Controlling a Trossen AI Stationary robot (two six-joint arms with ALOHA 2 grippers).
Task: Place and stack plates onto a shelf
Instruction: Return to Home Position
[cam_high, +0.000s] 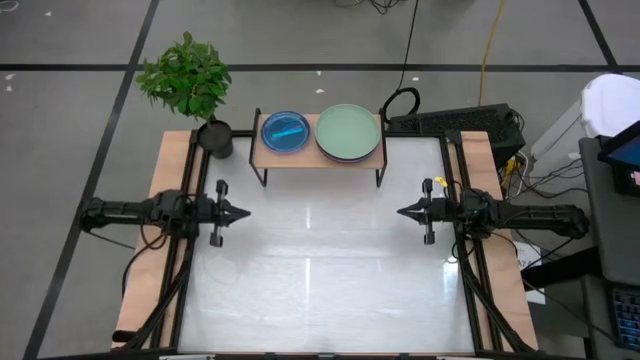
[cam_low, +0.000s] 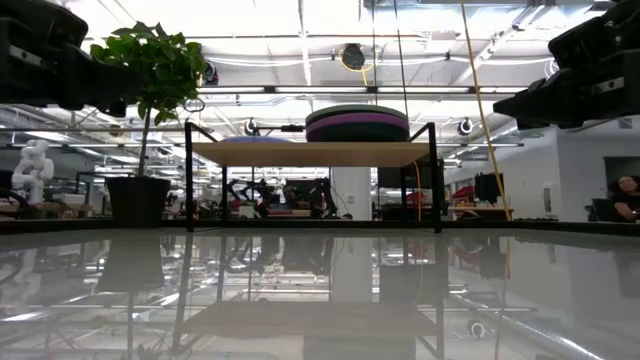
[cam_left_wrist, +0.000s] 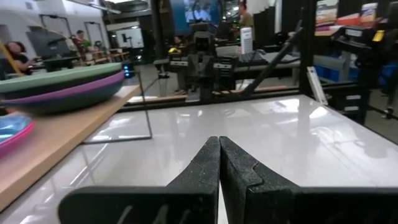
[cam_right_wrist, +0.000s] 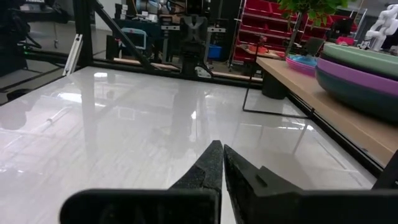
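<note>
plates (cam_low: 357, 123): two stacks on shelf (cam_high: 308, 159), far desk (cam_high: 320, 270) edge | left jaws: closed, empty, nearer blue stack (cam_high: 285, 131) | right jaws: closed, empty (nearer green stack (cam_high: 348, 133)); both well off shelf

left arm (cam_high: 140, 212): stretched level, pointing inward from the left side
left end effector (cam_high: 243, 212): fingers pressed together, empty
right arm (cam_high: 530, 215): mirrors it, pointing inward
right end effector (cam_high: 402, 211): fingers together, empty
tips: facing, well apart

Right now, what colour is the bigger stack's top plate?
The top plate is sage green, clearest in the high view.
</note>
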